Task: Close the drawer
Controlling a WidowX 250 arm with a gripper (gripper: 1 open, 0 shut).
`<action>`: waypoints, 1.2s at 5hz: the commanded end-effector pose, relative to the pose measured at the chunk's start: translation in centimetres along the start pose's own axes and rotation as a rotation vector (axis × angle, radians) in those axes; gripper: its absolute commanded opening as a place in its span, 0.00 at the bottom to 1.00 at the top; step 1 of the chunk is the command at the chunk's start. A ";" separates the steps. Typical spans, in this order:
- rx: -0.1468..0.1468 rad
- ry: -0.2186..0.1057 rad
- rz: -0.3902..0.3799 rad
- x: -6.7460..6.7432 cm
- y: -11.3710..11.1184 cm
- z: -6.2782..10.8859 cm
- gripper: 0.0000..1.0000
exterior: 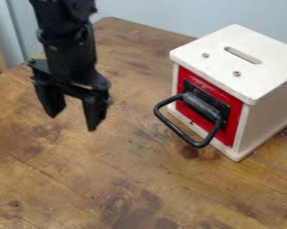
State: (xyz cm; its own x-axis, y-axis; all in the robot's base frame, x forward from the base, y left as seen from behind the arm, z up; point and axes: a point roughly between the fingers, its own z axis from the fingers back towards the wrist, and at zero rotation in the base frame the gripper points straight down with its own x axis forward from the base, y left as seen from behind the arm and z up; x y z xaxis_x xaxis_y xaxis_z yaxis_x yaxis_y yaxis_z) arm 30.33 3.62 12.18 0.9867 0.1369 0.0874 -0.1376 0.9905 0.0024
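The drawer (220, 109) has a red front with a black panel and a large black loop handle (185, 122) that sticks out toward the lower left. It sits in a small white box (253, 67) with a slot on top, at the right of the wooden table. How far the drawer stands out of the box I cannot tell. My black gripper (71, 118) hangs to the left of the handle, well apart from it and pointing down. Its two fingers (94, 114) are spread open with nothing between them.
The wooden table (133, 188) stretches bare in front of and below the gripper. A pale wall runs behind the table's far edge. The white box stands close to the table's right side.
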 end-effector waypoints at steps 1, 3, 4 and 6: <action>-0.014 -0.081 -0.088 1.1 0.4 1.6 1.00; -0.026 -0.066 -0.228 1.0 -0.8 1.2 1.00; -0.021 -0.062 -0.171 0.7 -1.5 0.8 1.00; -0.008 -0.041 -0.092 0.2 -2.5 -0.8 1.00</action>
State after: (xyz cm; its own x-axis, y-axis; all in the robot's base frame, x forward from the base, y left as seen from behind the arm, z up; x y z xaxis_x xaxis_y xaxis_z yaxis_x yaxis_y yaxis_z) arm 30.66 1.57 10.45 0.9937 0.0619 0.0934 -0.0622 0.9981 0.0003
